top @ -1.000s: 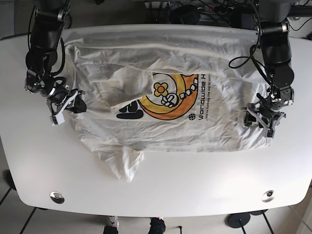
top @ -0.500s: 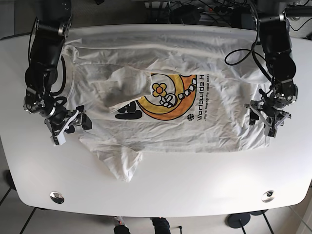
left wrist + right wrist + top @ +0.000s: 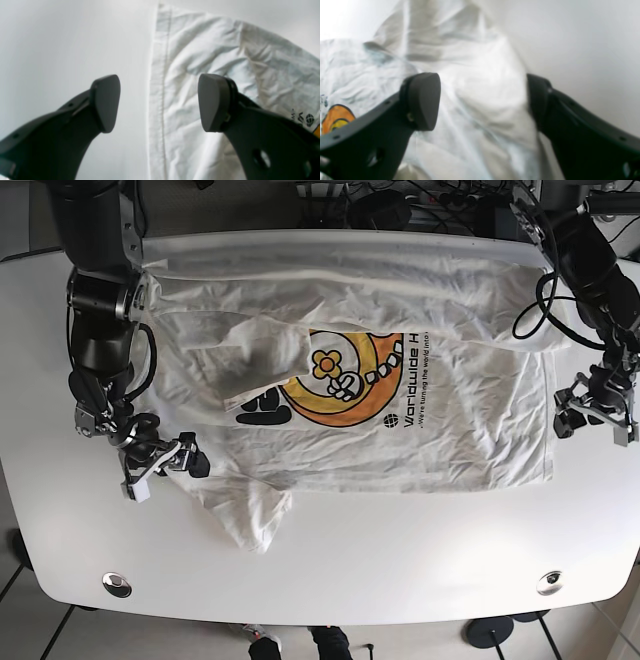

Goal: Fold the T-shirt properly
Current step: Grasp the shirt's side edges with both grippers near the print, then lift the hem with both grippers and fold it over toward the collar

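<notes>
The T-shirt (image 3: 350, 370) lies spread and wrinkled across the table (image 3: 400, 560), print side up, one sleeve bunched toward the front edge. The far side is folded over part of the print; by this evidence the task is under way. The left pincer (image 3: 158, 102) stands wide apart, straddling the hem, gripping nothing. The right pincer (image 3: 482, 100) likewise gapes over loose cloth, holding nothing.

The T-shirt (image 3: 400, 370) carries one readable print, at the middle of the base view just right of the orange flower design (image 3: 345, 375): "Worldwide H", turned sideways. A smaller line beside it starts "We're turning the world into", the rest too small to read.
</notes>
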`<state>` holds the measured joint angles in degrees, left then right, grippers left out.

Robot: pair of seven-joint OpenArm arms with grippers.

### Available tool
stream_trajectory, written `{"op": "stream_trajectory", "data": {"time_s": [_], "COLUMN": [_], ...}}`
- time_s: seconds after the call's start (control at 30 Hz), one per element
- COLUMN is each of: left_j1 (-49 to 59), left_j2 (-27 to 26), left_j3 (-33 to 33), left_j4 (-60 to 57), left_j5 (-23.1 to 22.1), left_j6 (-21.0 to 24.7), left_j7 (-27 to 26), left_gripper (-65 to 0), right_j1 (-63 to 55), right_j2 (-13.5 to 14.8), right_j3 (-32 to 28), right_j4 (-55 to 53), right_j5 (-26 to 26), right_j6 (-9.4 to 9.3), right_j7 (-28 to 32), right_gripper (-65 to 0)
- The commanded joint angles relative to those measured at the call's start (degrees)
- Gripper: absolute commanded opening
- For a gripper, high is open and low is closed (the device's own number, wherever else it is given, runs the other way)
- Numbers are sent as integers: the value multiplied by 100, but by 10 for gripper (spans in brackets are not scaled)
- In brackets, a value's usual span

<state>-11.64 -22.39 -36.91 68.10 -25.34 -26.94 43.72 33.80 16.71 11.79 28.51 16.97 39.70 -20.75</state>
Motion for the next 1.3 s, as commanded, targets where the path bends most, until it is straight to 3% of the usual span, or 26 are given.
{"op": "stream_trajectory", "data": {"time_s": [0.03, 0.17, 0.2, 0.23, 0.37, 0.53, 0.7, 0.83, 0.9, 0.97, 1.0, 1.1, 1.2, 1.3], "left_j1": [-203, -915, -1117, -1311, -2137, -2594, -2612, -2568, -2498, -2489, -2489, -2515, -2375, -1900], "left_j2": [-192, -288, -288, -288, -464, -552, -323, -200, -139, -112, -112, -112, -112, -86], "left_j3": [-103, -24, -24, -15, 381, 1189, 1981, 2297, 2306, 2306, 2306, 2306, 2280, 2253], "left_j4": [87, -686, -950, -1267, -2840, -4027, -4106, -4115, -4133, -4106, -4097, -3930, -2761, -1495], "left_j5": [60, 824, 974, 1132, 1695, 1334, 833, 789, 798, 807, 807, 798, 772, 763], "left_j6": [35, 26, 26, 35, -1, -1, 8, 26, 35, 26, 8, -1, -9, -9], "left_j7": [-113, -140, -254, -456, -1291, -1757, -1757, -1757, -1766, -1792, -1792, -1792, -1678, -1010], "left_gripper": [-185, -185, -185, -185, -185, -185, -185, -193, -269, -479, -637, -650, -650, -650], "right_j1": [106, 106, 106, 106, 132, 114, 114, 114, 114, 106, 106, 0, -167, -448], "right_j2": [109, 100, 100, 100, 100, 100, 39, 39, 48, 57, 65, 65, 30, 65], "right_j3": [12, 12, 12, 12, 12, 56, 337, 329, 329, 311, 311, 311, 337, 346], "right_j4": [81, 81, 81, 81, 81, 89, 89, 89, 98, 98, 98, 432, 1232, 2111], "right_j5": [-14, -14, -14, -14, -14, -5, -14, -22, -31, -40, -49, -49, -49, -5], "right_j6": [30, 30, 30, 30, 30, 30, 30, 30, 30, 30, 30, 30, 30, 30], "right_j7": [-30, -13, -13, -13, -13, -13, -13, -13, -13, -13, -13, -30, -259, -628], "right_gripper": [-206, -539, -606, -625, -621, -621, -621, -621, -621, -623, -623, -631, -631, -633]}}
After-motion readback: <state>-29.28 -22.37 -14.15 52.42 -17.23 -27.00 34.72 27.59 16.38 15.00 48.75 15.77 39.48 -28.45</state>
